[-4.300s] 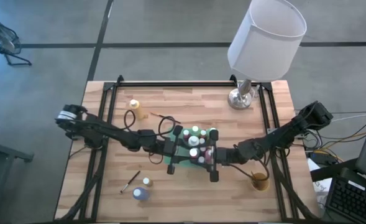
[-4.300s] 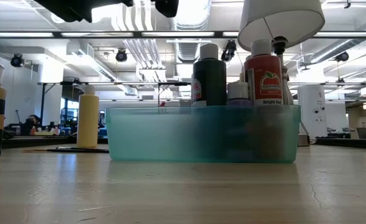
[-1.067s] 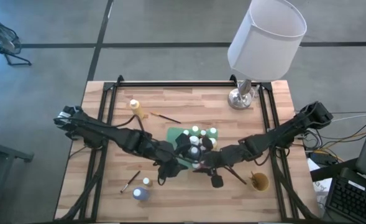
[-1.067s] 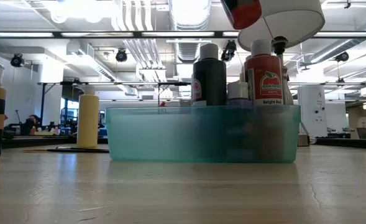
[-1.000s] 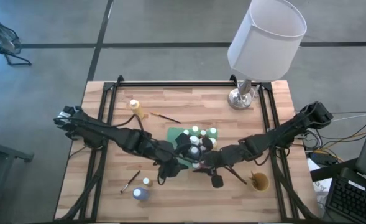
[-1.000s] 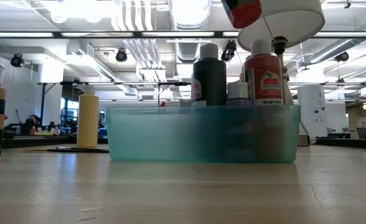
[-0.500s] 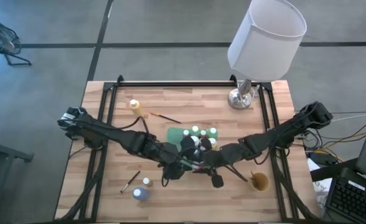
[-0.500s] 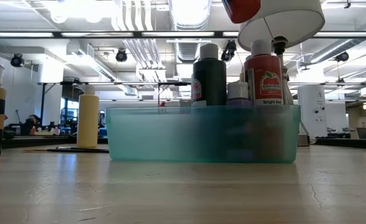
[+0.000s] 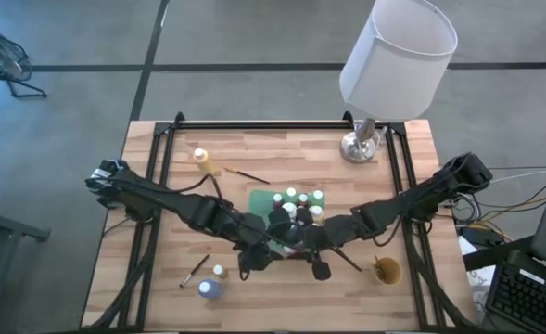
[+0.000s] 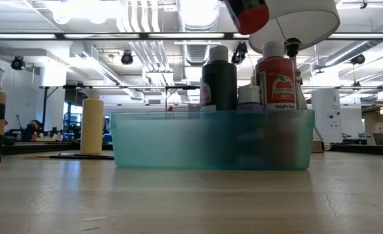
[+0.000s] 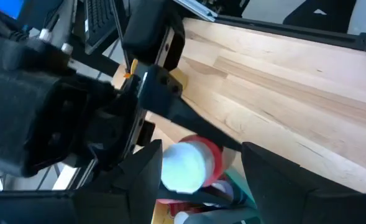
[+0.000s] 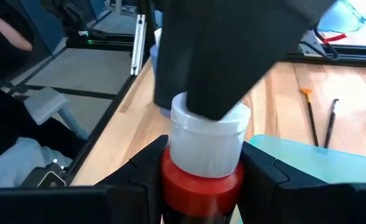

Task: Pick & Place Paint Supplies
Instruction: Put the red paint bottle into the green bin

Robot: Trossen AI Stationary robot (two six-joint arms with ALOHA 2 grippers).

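Note:
My right gripper (image 12: 205,149) is shut on a red paint bottle with a white cap (image 11: 183,167). It holds the bottle in the air over the near edge of the teal bin (image 10: 211,140), and the bottle's lower end shows at the top of the low view (image 10: 246,14). My left gripper (image 11: 201,149) is open, one finger on either side of that cap. Several pale-capped bottles (image 9: 296,198) stand in the bin (image 9: 259,199). A yellow bottle (image 9: 201,160) stands at the far left. Beside it a brush (image 9: 247,175) lies flat. My right gripper pinches the bottle's red body just under the white cap (image 12: 201,183) between its two fingers. It comes from the table's right, slanting a little downward. The bottle is lifted clear, tilted, its cap toward my left arm. My left gripper's fingers (image 12: 214,81) reach over the cap; whether they touch it I cannot tell.
A blue bottle (image 9: 210,289), a small bottle (image 9: 218,270) and a brush (image 9: 195,270) are at the near left. A tan cup (image 9: 387,270) sits near right. A lamp (image 9: 363,141) stands at the far right under a wide white shade.
In the high view my left arm has edged toward the red bottle and my right gripper. In the low view the bottle's lower end has shifted a little to the picture's left and tipped. It stays in the air above the bin.

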